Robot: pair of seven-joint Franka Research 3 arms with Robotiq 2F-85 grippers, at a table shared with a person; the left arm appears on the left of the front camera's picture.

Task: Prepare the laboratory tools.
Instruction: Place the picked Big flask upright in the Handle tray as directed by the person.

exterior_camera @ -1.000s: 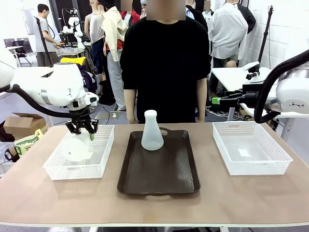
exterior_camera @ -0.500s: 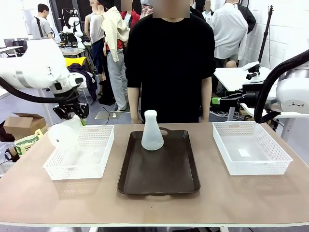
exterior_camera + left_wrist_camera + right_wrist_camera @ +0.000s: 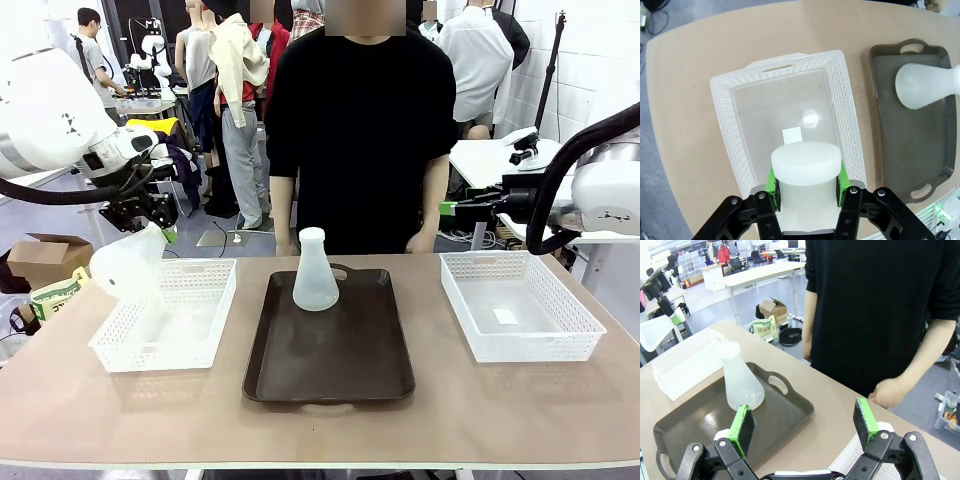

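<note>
A frosted-white conical flask [image 3: 125,268] hangs tilted above the left white basket [image 3: 165,345], held by its neck in my left gripper [image 3: 150,222]. In the left wrist view the flask's mouth end [image 3: 806,161] faces the camera, and my left gripper [image 3: 806,189] is shut on the flask with a green pad on each side. The second flask [image 3: 315,272] stands upright at the far end of the dark brown tray [image 3: 330,385]; the same flask [image 3: 740,379] is in the right wrist view. My right gripper [image 3: 805,422] is open, empty, high off to the right.
A person in black stands at the far side with a hand [image 3: 420,243] near the table edge, close to the right gripper's view. An empty white basket [image 3: 520,348] sits at the right. The tray's near half is bare.
My left gripper has lifted the flask out of the left basket, rising and moving left. The right arm and the flask on the tray have not moved.
</note>
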